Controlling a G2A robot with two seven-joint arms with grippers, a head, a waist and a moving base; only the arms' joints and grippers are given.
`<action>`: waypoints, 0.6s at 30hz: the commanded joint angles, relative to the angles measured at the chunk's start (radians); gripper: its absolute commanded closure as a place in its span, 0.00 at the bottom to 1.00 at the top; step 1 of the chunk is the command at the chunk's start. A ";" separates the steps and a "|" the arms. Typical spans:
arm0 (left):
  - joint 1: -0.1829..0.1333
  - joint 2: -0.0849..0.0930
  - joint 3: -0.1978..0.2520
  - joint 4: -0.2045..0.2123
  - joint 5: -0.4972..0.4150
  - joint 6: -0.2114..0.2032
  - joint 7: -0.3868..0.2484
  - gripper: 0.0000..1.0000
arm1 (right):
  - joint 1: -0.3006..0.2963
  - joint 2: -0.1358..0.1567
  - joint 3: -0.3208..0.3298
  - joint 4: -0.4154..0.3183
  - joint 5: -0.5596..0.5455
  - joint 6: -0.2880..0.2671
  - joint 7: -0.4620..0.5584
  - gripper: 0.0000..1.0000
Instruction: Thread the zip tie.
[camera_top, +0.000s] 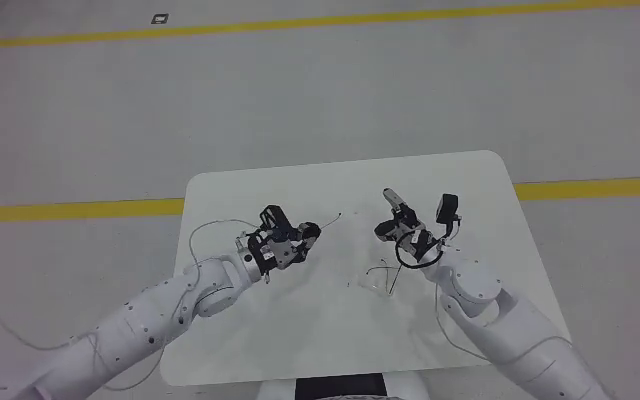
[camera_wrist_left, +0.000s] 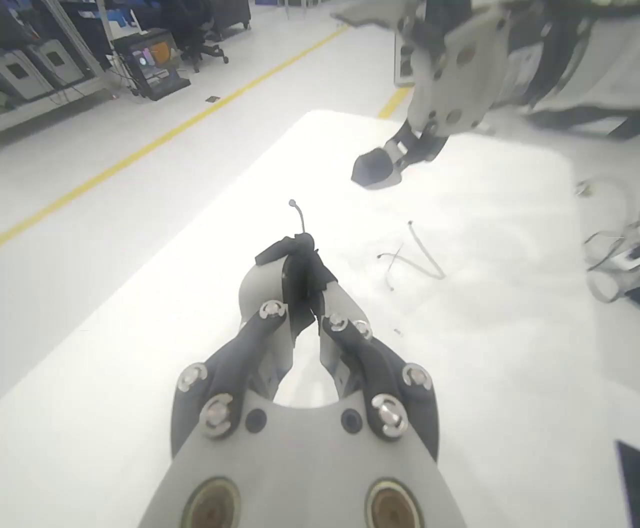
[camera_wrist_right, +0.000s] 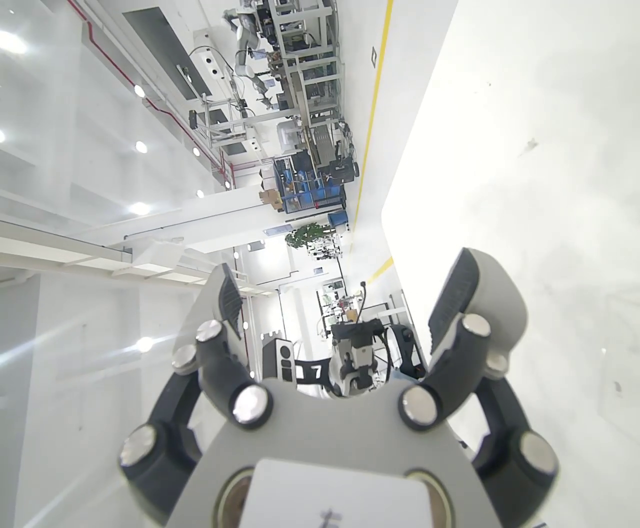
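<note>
Loose pale plastic ties (camera_top: 380, 278) on the white rounded table (camera_top: 480, 180) at centre, left gripper (camera_wrist_left: 302, 250) clamped on a thin grey zip tie (camera_wrist_left: 299, 216) left of centre, tip jutting right, right gripper (camera_wrist_right: 345, 290) farther right, spread wide, empty.

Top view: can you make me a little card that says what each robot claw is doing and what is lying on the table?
Surface: white table with rounded corners
Left gripper: shut on a thin pale plastic zip tie; the tie's end sticks out past the fingertips
Right gripper: open, nothing between its fingers, held above the table
Lying on the table: loose pale plastic ties, between the two arms
Threading: not yet done
</note>
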 joint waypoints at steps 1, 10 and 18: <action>0.008 -0.005 -0.005 0.023 -0.037 -0.063 0.038 1.00 | 0.000 0.000 0.000 0.000 0.000 0.000 0.000 0.00; 0.002 -0.016 0.071 0.022 -0.184 -0.070 0.150 1.00 | 0.000 0.000 0.000 0.000 0.000 0.000 0.000 0.00; 0.002 -0.016 0.071 0.022 -0.184 -0.070 0.150 1.00 | 0.000 0.000 0.000 0.000 0.000 0.000 0.000 0.00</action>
